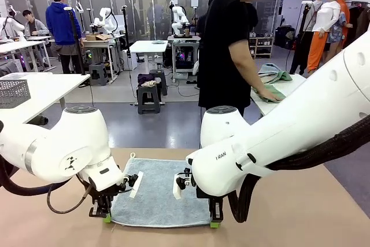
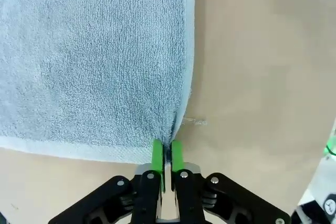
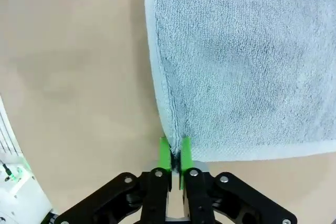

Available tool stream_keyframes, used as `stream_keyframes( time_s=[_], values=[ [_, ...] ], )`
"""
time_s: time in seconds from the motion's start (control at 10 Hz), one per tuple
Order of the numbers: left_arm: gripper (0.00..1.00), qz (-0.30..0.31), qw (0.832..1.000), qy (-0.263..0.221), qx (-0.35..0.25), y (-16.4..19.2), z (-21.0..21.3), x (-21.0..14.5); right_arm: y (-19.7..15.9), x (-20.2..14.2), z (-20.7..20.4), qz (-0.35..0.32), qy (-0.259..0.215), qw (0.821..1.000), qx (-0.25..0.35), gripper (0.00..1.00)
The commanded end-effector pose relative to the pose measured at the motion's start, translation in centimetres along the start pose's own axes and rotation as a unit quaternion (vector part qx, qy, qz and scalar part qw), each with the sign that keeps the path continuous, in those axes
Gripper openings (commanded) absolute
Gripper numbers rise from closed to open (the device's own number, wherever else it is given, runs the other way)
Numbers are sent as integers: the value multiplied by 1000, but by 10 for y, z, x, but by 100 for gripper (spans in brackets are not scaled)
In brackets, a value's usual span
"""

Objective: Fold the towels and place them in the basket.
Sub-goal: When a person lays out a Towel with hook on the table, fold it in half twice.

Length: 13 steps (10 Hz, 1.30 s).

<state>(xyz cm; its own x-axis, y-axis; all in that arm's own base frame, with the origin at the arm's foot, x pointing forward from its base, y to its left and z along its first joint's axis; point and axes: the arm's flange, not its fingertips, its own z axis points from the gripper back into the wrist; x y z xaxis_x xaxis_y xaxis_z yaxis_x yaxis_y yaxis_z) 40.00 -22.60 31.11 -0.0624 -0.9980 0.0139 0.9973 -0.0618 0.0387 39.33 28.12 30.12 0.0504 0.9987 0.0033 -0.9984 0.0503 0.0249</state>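
Both grippers are down at the near edge of the blue-grey towel (image 1: 156, 192), which lies spread flat on the tan table (image 1: 300, 201) between the two arms. From the front I see the left gripper (image 1: 107, 217) at the towel's near-left corner and the right gripper (image 1: 215, 221) at its near-right corner, each with its fingertips right at the table surface. On the left wrist camera the green pads (image 2: 157, 153) are pressed together on the hem just beside the corner. A thin pleat of terry runs up from between them into the cloth, so that side is pinching the towel. The right wrist camera tells the same story: its pads (image 3: 165, 150) are clamped on the corner where the side hem meets the near hem, with a narrow fold of fabric gathered between them. The rest of the towel looks smooth and unfolded, its far edge lying toward the person (image 1: 228, 44) across the table. That person stands turned to a white side table (image 1: 260, 107) at the far right, one hand (image 1: 267, 92) resting flat on a mint green towel (image 1: 276, 93) there, with another bunched cloth (image 1: 274, 73) just behind it, well apart from my arms.
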Motion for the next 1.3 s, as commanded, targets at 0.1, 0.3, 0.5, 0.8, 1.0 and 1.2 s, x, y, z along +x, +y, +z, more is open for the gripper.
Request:
stream_keyframes(
  time_s=[0.1,0.3,0.5,0.8,1.0,1.2],
  values=[
    [0,7,1000,11,-2,-4,5,-3,-3,1,3,0,6,1000,-1,0],
    [0,20,1000,16,-8,-8,7,-1,-2,-1,4,-13,23,1000,-15,0],
    [0,0,1000,0,0,0,0,0,0,0,1,0,0,1000,-1,0],
    [7,11,1000,-4,-4,-6,14,0,-3,-3,9,4,7,1000,-11,7],
    [7,6,1000,-11,-4,0,32,-7,-13,-2,23,31,3,999,-12,7],
    [7,3,1000,-10,6,3,45,-6,-21,1,31,41,-2,999,-12,7]
  ],
)
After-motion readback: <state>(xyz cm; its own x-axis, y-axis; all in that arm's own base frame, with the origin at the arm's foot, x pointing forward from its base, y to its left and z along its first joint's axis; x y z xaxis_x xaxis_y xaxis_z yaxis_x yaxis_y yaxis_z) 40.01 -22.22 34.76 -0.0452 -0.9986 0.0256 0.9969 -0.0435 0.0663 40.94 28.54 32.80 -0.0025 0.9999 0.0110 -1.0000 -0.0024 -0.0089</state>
